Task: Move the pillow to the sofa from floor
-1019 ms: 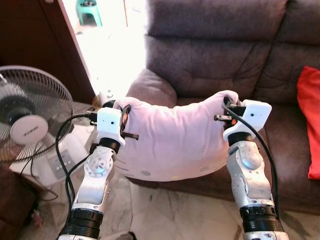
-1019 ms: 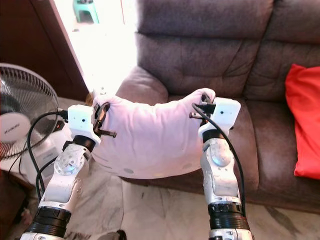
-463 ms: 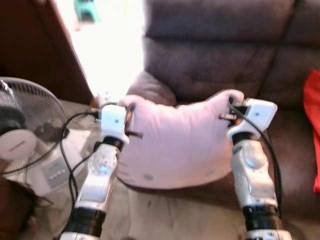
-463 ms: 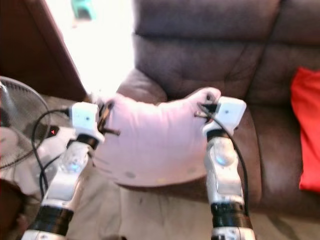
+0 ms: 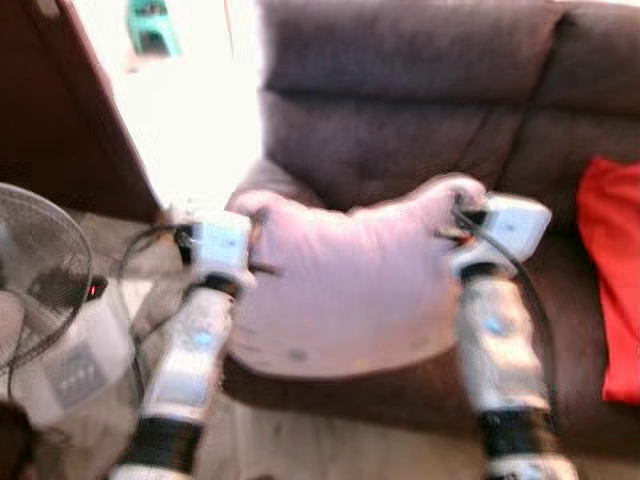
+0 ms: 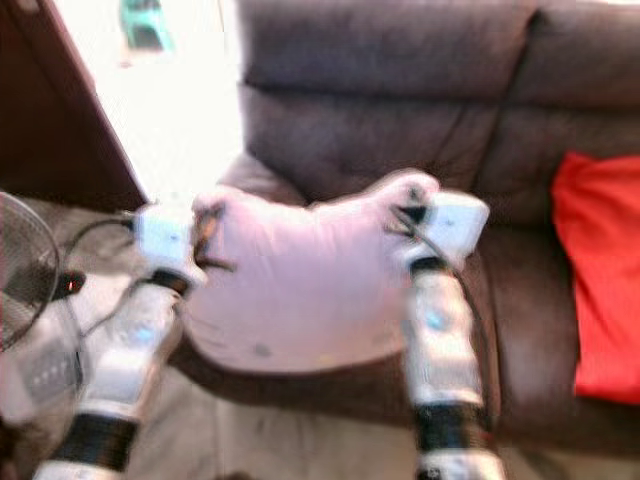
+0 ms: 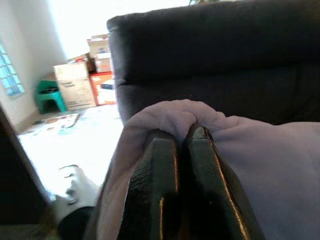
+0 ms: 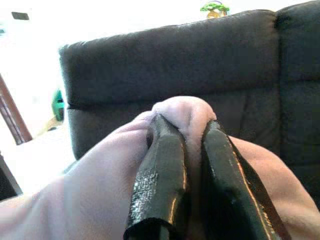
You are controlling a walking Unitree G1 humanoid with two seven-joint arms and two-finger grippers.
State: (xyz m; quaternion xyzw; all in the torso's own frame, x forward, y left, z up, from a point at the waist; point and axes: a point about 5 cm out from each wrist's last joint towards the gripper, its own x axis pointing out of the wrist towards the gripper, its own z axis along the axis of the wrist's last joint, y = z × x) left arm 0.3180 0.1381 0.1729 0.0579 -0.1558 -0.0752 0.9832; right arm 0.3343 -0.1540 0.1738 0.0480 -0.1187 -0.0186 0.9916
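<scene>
In the middle of the head views, a pale pink pillow [image 5: 345, 285] hangs in the air between the two arms, its lower edge sagging in front of the sofa's seat front. The left gripper [image 7: 176, 134] is clamped on the pillow's upper left corner; in the left wrist view the two black fingers [image 7: 155, 185] are pressed nearly together with a fold of the fabric bunched over their tips. The right gripper [image 8: 184, 125] is clamped on the upper right corner, and in the right wrist view a knob of pink cloth stands pinched between its fingers [image 8: 161, 175]. Both corners are held at about the same height, so the pillow spreads flat between them and droops in the centre.

Behind the pillow, filling the upper and right part of the frame, stands a dark brown sofa [image 5: 420, 90], its rounded armrest showing just behind the pillow's left corner. A red cushion [image 5: 612, 270] lies on the seat at the right edge of the frame, well apart from the pillow. At the lower left stands a fan [image 5: 35, 270] on the floor [image 5: 330, 445]. A green stool [image 5: 152, 25] shows at the upper left in bright light. The head views are blurred.
</scene>
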